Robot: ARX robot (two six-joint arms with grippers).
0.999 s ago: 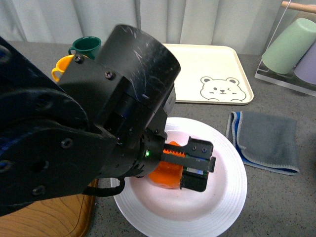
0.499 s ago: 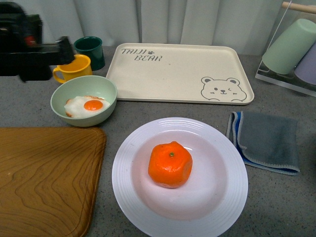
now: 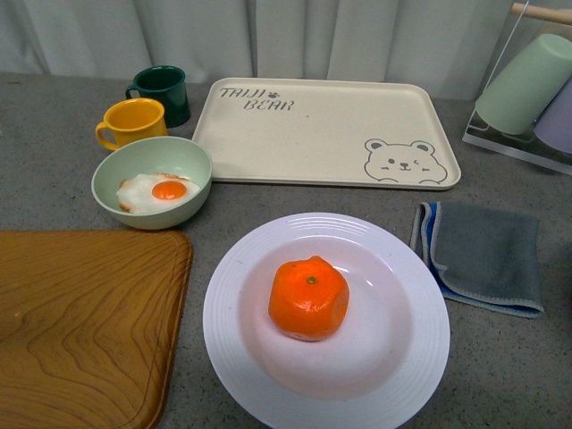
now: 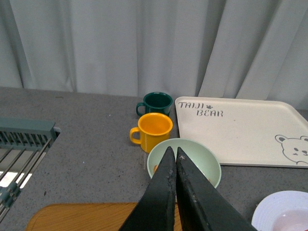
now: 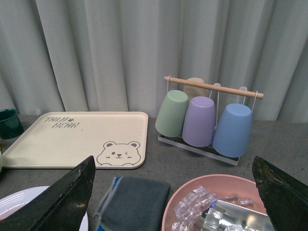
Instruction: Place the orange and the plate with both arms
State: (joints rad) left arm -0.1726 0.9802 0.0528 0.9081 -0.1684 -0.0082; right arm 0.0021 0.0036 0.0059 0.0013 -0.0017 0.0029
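1 lumpy orange mandarin (image 3: 308, 298) centred on 1 round white ridged plate (image 3: 418, 359), worktop (image 3: 54, 207) 6 o'clock | left tool (image 4: 174, 159) pinched together, empty | right tool (image 5: 173, 164) spread wide, empty

- Orange (image 3: 308, 298): sits in the well of the white ridged plate (image 3: 427, 344), green stem dot up.
- Pale green bowl (image 3: 147, 219): holds a fried egg (image 3: 159, 191), stands just beyond the wooden board (image 3: 85, 322).
- Yellow mug (image 3: 132, 122), dark green mug (image 3: 163, 92): stand side by side behind the bowl.
- Cream bear tray (image 3: 326, 134): lies beyond the plate.
- Grey cloth (image 3: 483, 256): lies folded beside the plate's right.
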